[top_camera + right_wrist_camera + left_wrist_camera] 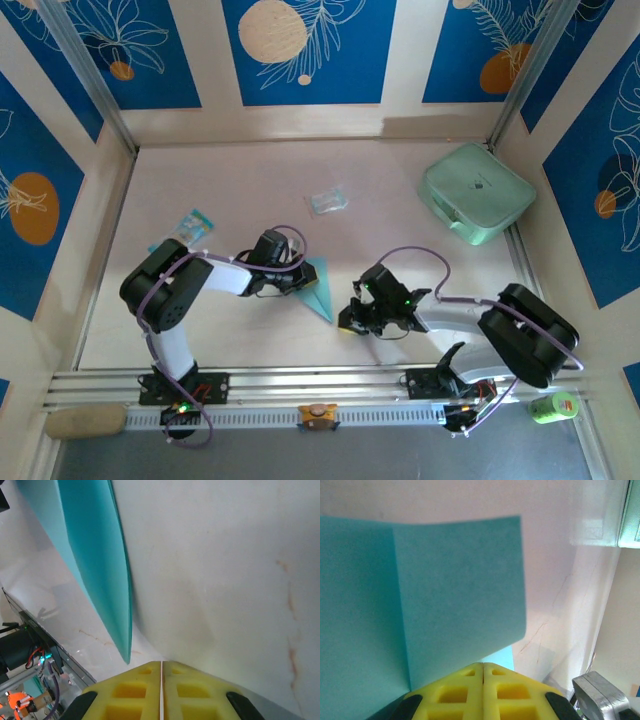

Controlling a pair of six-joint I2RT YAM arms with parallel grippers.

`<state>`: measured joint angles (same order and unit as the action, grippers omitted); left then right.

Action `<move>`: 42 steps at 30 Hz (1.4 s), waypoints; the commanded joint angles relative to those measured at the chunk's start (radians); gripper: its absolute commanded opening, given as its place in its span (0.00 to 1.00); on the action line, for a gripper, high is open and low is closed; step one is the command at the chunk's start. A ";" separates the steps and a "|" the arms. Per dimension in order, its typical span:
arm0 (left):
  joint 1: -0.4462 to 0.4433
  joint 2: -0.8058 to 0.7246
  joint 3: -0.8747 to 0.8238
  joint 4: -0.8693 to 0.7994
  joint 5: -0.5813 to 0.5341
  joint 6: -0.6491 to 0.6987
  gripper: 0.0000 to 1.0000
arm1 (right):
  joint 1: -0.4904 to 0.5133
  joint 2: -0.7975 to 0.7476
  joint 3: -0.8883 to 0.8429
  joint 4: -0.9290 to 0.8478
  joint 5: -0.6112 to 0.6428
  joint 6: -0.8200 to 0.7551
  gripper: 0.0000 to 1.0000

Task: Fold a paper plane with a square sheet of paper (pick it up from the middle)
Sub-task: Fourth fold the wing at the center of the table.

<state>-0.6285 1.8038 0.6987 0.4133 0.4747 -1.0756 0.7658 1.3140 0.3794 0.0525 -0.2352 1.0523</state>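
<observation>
Light-blue sheet of paper (320,290), folded to a pointed triangle with a centre crease, sits near the middle of the pale counter (260,190). It lies between the two arms, its wide end pinched in the clenched left hand (295,280). The right hand (348,322) is clenched on nothing, just beside the paper's point. Blue panels with leaf drawings wall the counter in. A clear wrapper (328,200), a printed packet (195,224) and a mint-green case (476,192) lie well apart from the paper.

Blue floral wall panels (308,50) on three sides; pale tabletop (250,200); aluminium rail (330,385) at near edge.
</observation>
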 commanded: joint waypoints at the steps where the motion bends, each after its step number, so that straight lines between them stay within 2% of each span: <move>1: 0.007 0.022 -0.024 -0.039 -0.035 0.002 0.05 | -0.014 -0.026 0.055 -0.047 -0.005 -0.037 0.07; 5: 0.006 0.022 -0.023 -0.039 -0.035 0.002 0.05 | -0.028 0.023 0.117 -0.001 -0.040 -0.061 0.04; 15: 0.006 0.026 -0.018 -0.042 -0.031 0.003 0.04 | -0.030 0.277 0.299 0.040 -0.084 -0.108 0.03; 21: 0.007 0.025 -0.018 -0.045 -0.030 0.005 0.04 | -0.027 0.355 0.284 0.036 -0.069 -0.107 0.03; 32: 0.013 0.032 -0.025 -0.038 -0.033 0.003 0.05 | 0.004 0.331 0.090 0.156 -0.058 -0.037 0.03; 42: 0.015 0.037 -0.031 -0.031 -0.037 -0.006 0.04 | 0.025 0.220 0.009 0.134 -0.042 -0.034 0.03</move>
<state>-0.6289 1.8042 0.6933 0.4171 0.4938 -1.0763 0.7681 1.5490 0.4393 0.3218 -0.2653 1.0069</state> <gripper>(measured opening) 0.045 0.042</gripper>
